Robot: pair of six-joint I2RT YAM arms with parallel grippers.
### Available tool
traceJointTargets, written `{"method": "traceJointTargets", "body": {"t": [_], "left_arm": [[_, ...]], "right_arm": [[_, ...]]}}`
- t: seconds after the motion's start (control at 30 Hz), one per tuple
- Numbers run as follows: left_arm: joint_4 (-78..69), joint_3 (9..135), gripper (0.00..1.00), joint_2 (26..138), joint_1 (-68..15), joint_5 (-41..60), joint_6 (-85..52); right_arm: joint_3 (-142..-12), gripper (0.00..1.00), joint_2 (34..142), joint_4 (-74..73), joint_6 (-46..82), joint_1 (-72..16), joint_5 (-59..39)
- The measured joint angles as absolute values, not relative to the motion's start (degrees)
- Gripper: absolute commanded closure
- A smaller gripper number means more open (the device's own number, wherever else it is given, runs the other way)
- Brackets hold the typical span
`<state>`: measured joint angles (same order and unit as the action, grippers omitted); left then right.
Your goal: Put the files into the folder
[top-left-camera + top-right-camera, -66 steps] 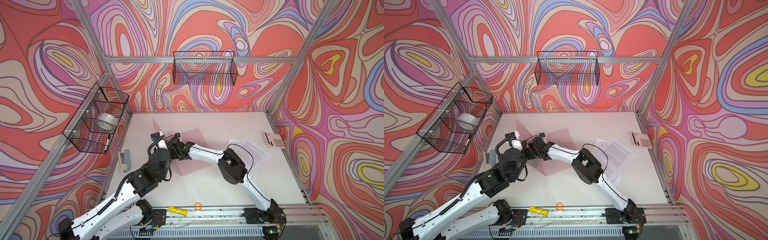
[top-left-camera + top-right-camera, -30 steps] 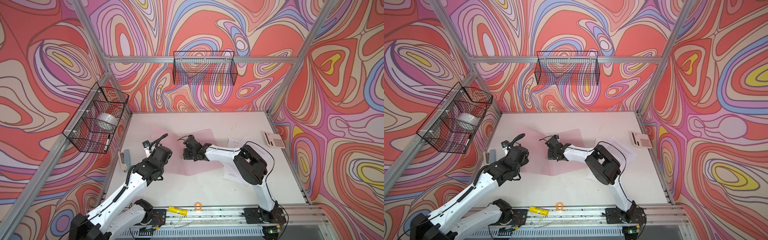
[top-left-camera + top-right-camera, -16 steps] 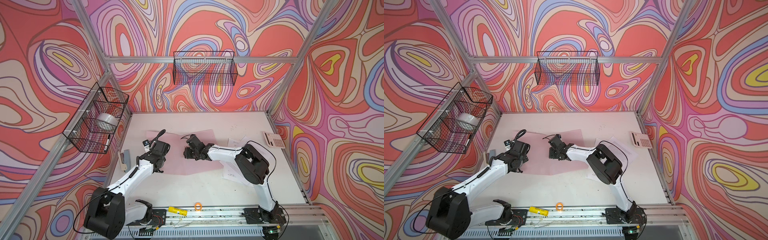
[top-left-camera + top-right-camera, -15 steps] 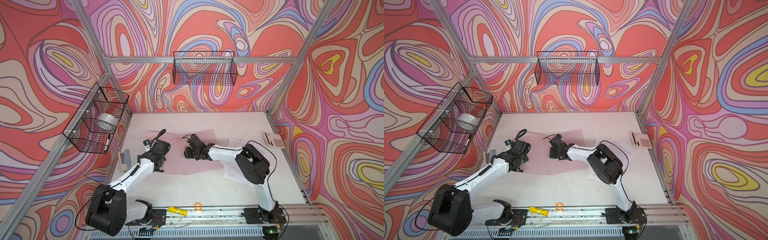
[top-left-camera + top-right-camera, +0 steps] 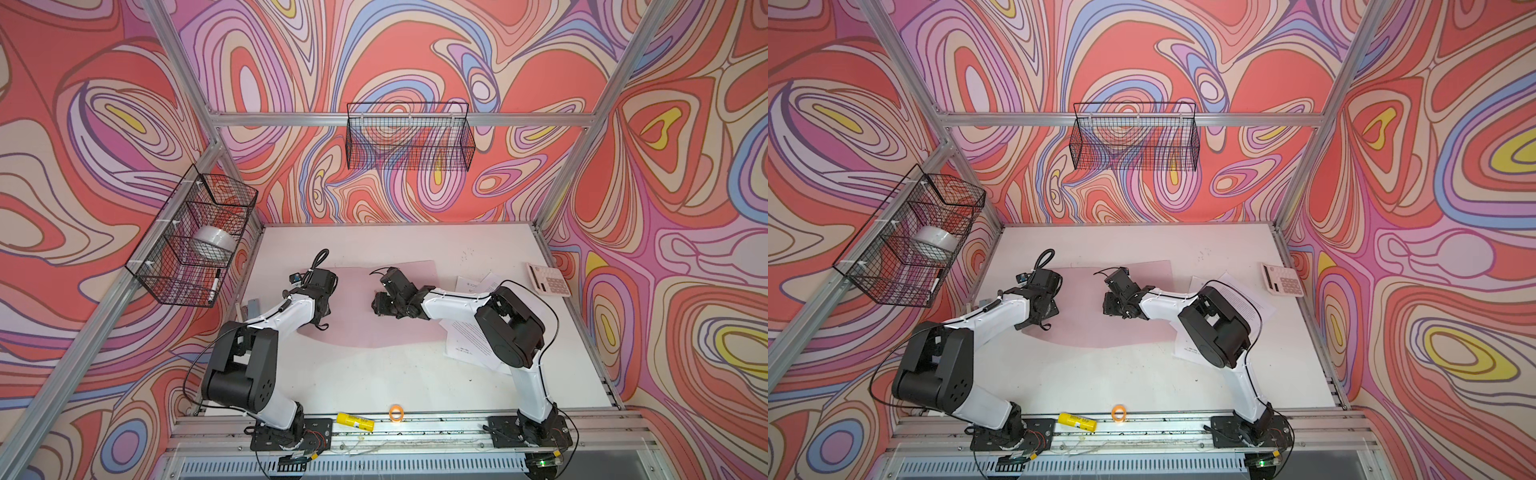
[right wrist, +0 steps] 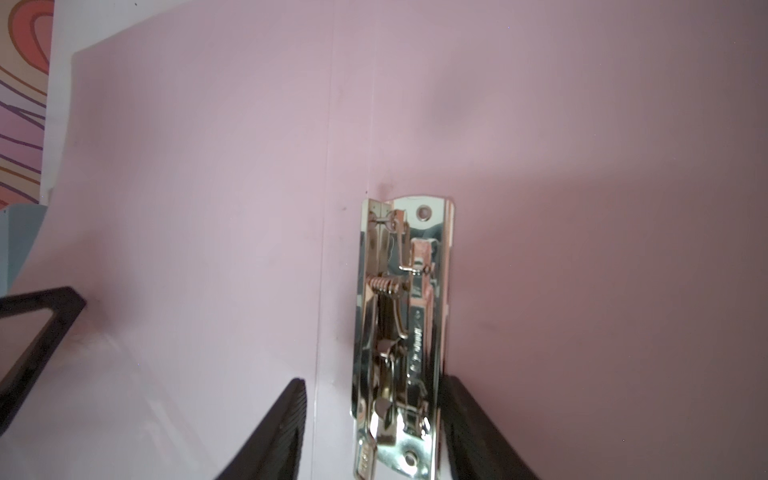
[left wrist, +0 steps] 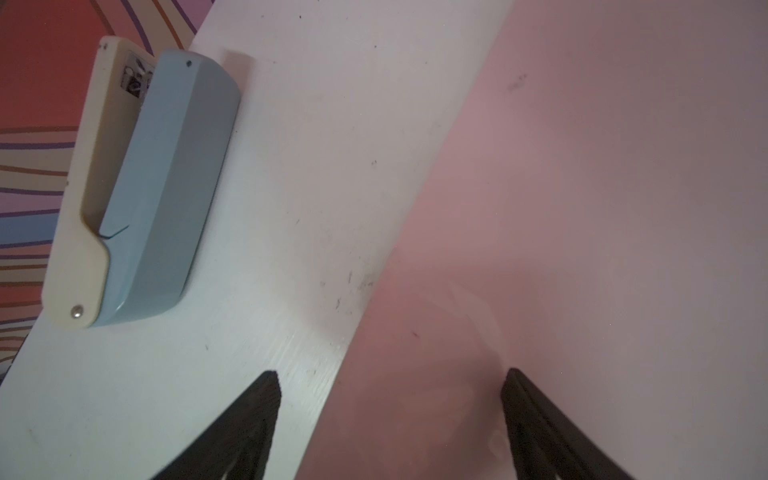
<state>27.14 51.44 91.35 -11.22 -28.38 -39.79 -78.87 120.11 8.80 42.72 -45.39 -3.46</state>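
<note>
The pale pink folder (image 5: 361, 328) (image 5: 1092, 328) lies opened flat in the middle of the table in both top views. My left gripper (image 5: 322, 320) (image 7: 390, 374) stands open, low over the folder's left edge (image 7: 582, 208), one finger over bare table. My right gripper (image 5: 380, 305) (image 6: 374, 380) is open, and its jaws straddle the silver clip (image 6: 403, 291) at the spine, with a gap on one side. The files (image 5: 465, 336) (image 5: 1246, 303), white printed sheets, lie fanned under my right arm, just right of the folder.
A blue and cream stapler (image 7: 158, 199) (image 5: 252, 309) lies by the left wall. A pink-and-white calculator (image 5: 548, 284) sits at the right edge. A yellow tube (image 5: 355, 421) and an orange ring (image 5: 397, 413) rest on the front rail. Wire baskets (image 5: 195, 245) (image 5: 409, 141) hang on the walls.
The folder's left cover has gone from raised to flat. My left gripper has moved left to the folder's left edge and opened wider. The right gripper has stayed at the clip.
</note>
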Motion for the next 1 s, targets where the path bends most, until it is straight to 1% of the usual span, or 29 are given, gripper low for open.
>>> {"method": "traceJointTargets", "body": {"t": [0.07, 0.17, 0.27, 0.37, 0.47, 0.57, 0.83, 1.0], "left_arm": [[27.6, 53.3, 0.16, 93.5, -10.6, -28.2, -39.5], [28.8, 55.9, 0.15, 96.0, -10.4, -27.3, -38.6], [29.2, 57.9, 0.15, 98.0, -9.4, -23.6, -37.3], [29.3, 58.5, 0.1, 99.1, -8.4, -19.8, -36.0], [30.0, 58.5, 0.08, 99.2, -8.3, -17.5, -34.7], [31.1, 59.2, 0.06, 99.2, -8.3, -17.4, -34.4], [33.1, 60.8, 0.07, 99.2, -5.3, -17.6, -34.7], [36.2, 63.6, 0.08, 99.0, -4.6, -20.9, -36.3]], "right_arm": [[-79.1, 0.45, 120.2, 9.1, 42.7, -45.4, -3.7], [-79.2, 0.42, 120.2, 9.5, 42.7, -45.1, -4.2], [-79.5, 0.39, 120.2, 9.9, 42.9, -44.8, -4.4], [-79.6, 0.38, 120.2, 9.9, 42.9, -44.6, -4.5], [-79.7, 0.38, 120.2, 10.0, 42.9, -44.4, -4.9], [-80.1, 0.38, 120.5, 10.1, 42.9, -44.1, -5.7], [-80.5, 0.39, 121.1, 9.3, 42.9, -43.9, -7.8], [-80.6, 0.39, 121.4, 8.6, 42.9, -43.9, -9.0]]}}
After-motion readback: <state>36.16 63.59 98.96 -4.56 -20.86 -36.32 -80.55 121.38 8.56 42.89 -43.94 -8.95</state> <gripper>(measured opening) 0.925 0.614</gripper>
